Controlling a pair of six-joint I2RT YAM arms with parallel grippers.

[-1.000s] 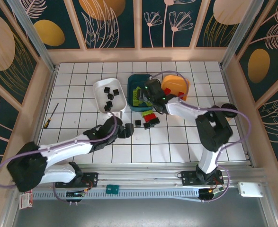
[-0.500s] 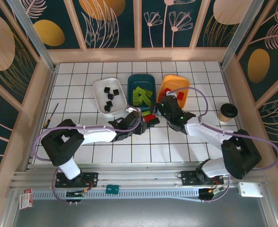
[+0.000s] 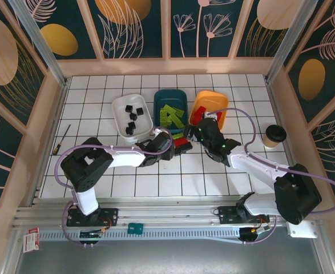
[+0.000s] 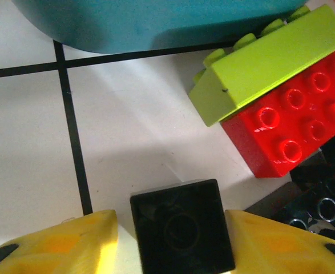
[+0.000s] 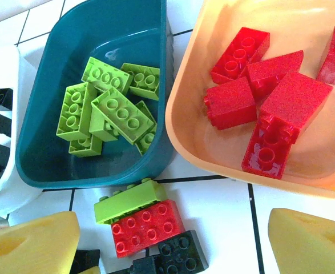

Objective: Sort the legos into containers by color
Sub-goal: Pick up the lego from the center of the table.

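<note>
The left wrist camera showed what the overhead did not: a square black brick (image 4: 181, 228) sat on the tiles between the left gripper's (image 4: 173, 242) yellow fingers (image 4: 59, 245), though I could not tell whether they had clenched it. Just beyond, a lime brick (image 4: 270, 57) leaned on a red brick (image 4: 287, 131), beside the teal bin (image 4: 156, 23). The right gripper (image 5: 170, 251) hung released, facing the orange bin (image 5: 184, 114). A cup (image 3: 275, 135) stood well right.

The table (image 3: 213, 171) is tiled white and ruled with black lines. In the white bin (image 3: 118, 117) black legos (image 3: 130, 127) are seen. At its three o'clock, lime green legos (image 5: 107, 105) are held in the dark teal bin (image 5: 70, 51), and red legos (image 5: 253, 80) in the orange bin (image 5: 304, 171). The backdrop (image 3: 147, 40) at twelve o'clock is dark teal, patterned with orange discs and pale leaves.
</note>
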